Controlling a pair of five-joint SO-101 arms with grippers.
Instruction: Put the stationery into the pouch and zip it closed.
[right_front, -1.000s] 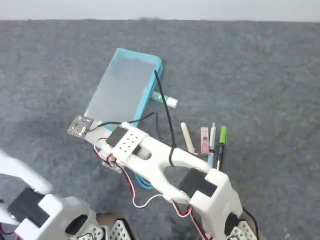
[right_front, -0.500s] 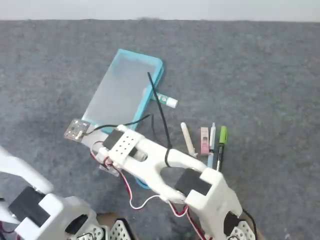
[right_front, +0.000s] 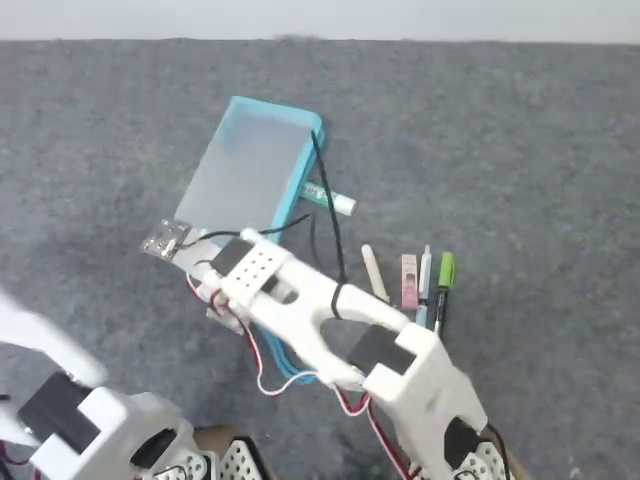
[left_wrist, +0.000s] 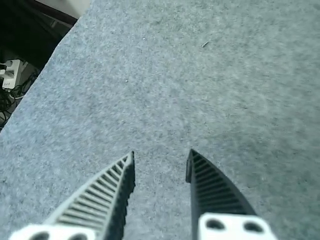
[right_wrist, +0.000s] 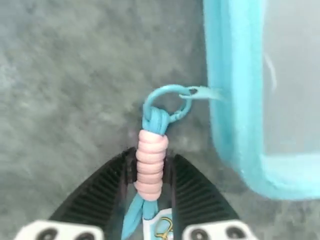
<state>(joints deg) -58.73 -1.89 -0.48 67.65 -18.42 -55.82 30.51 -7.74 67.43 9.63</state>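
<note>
The pouch, translucent with a teal rim, lies slanted on the grey carpet. My right gripper is shut on the pink beaded zipper pull, whose teal ring hooks to the slider at the pouch edge. From above, the right arm covers the pouch's near end. A green-and-white glue stick lies against the pouch's right side. A cream stick, a pink eraser, a thin pen and a green marker lie side by side further right. My left gripper is open above bare carpet.
The left arm sits at the near left corner. A black cable arcs from the right arm over the pouch's edge. A teal strap trails on the carpet under the right arm. The table's far edge meets a pale wall.
The right arm swung slightly left and toward me with the pull, then back to the right and away. The pouch shifted with it. The left arm kept still.
</note>
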